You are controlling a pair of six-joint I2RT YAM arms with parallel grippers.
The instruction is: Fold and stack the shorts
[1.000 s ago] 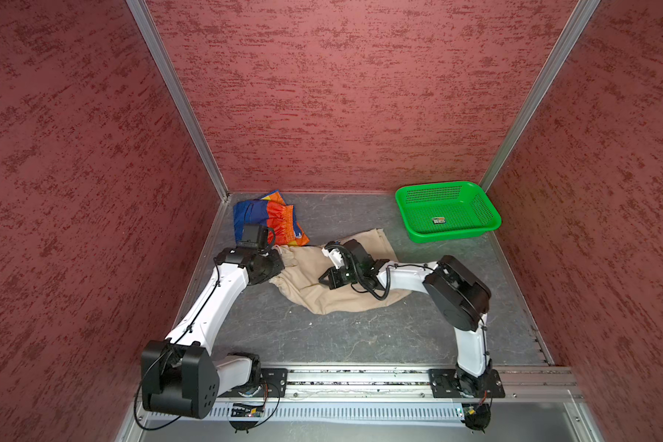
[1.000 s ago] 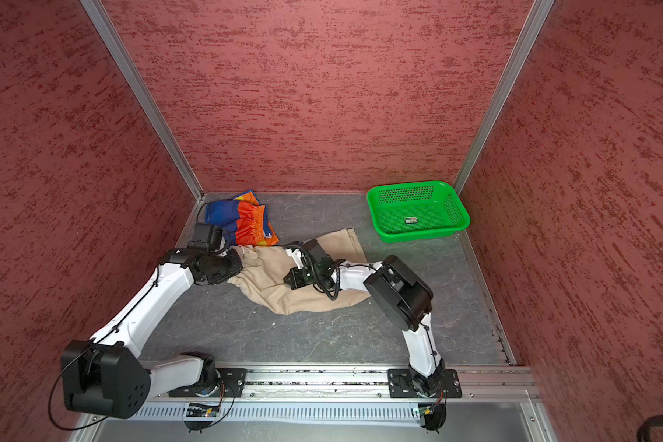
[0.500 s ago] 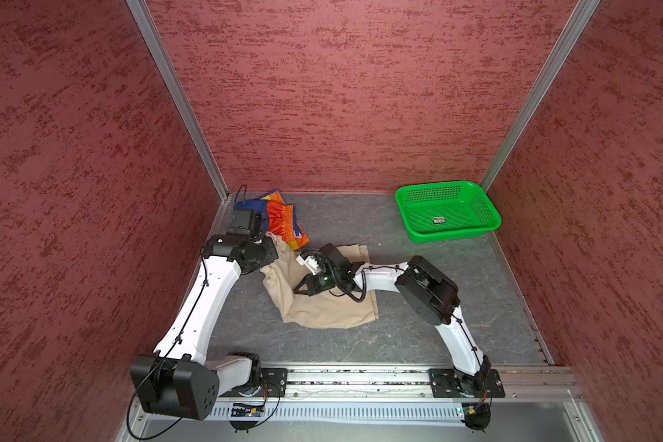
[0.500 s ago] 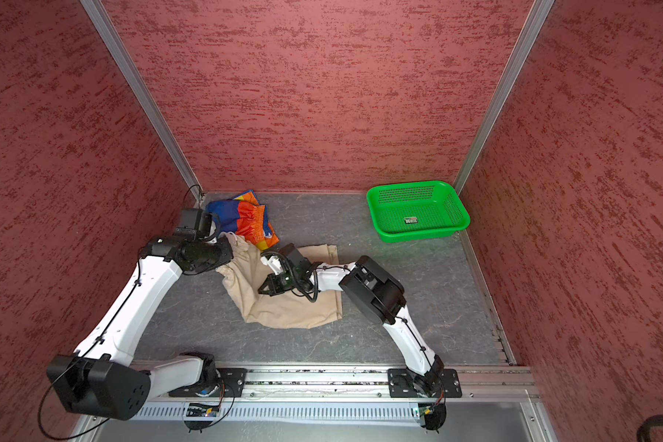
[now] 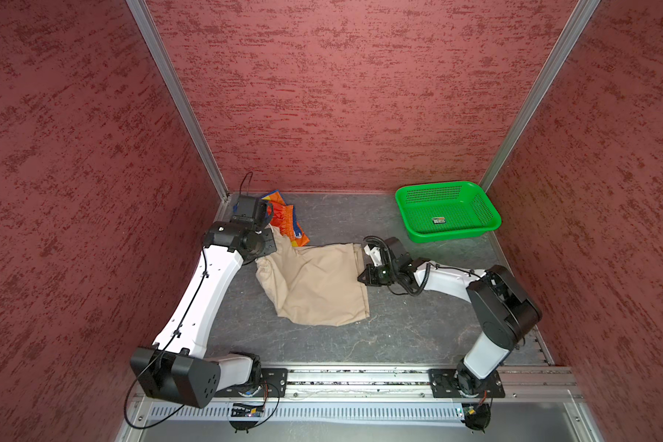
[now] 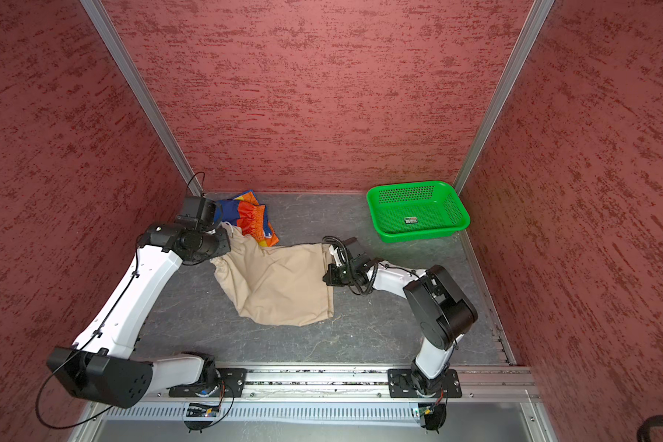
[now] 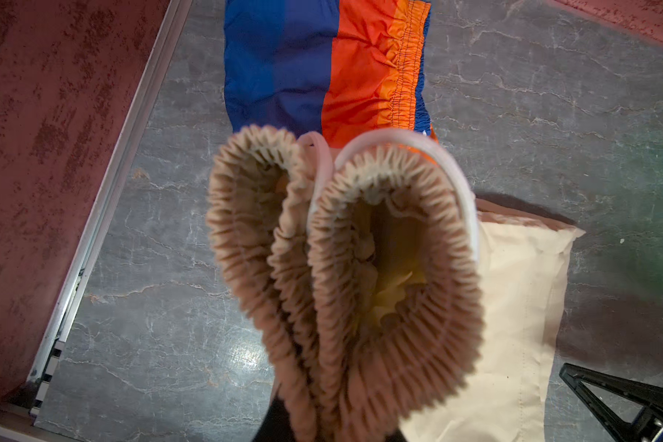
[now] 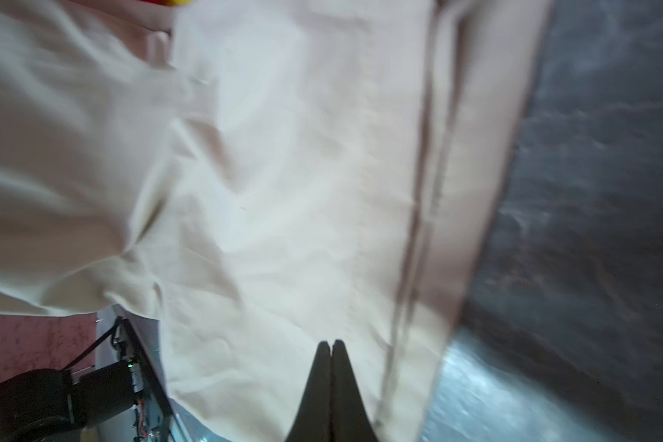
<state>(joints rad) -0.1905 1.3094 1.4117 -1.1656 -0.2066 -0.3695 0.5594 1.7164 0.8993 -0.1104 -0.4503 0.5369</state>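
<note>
My left gripper (image 5: 265, 234) grasps beige shorts (image 5: 314, 279) by the waistband | right gripper (image 8: 332, 346) clenched at hem | folded in half, beside striped shorts (image 5: 291, 222) | more folding, stacking remain, I judge.

Beige shorts (image 5: 318, 283): folded in half, gathered waistband bunched, lifted at left. Striped shorts (image 5: 288, 219): folded flat behind, touching beige pair.

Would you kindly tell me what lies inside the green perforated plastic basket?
Only a small rectangular label shows on the floor of the green perforated plastic basket; its near wall hides a thin strip of floor.
</note>
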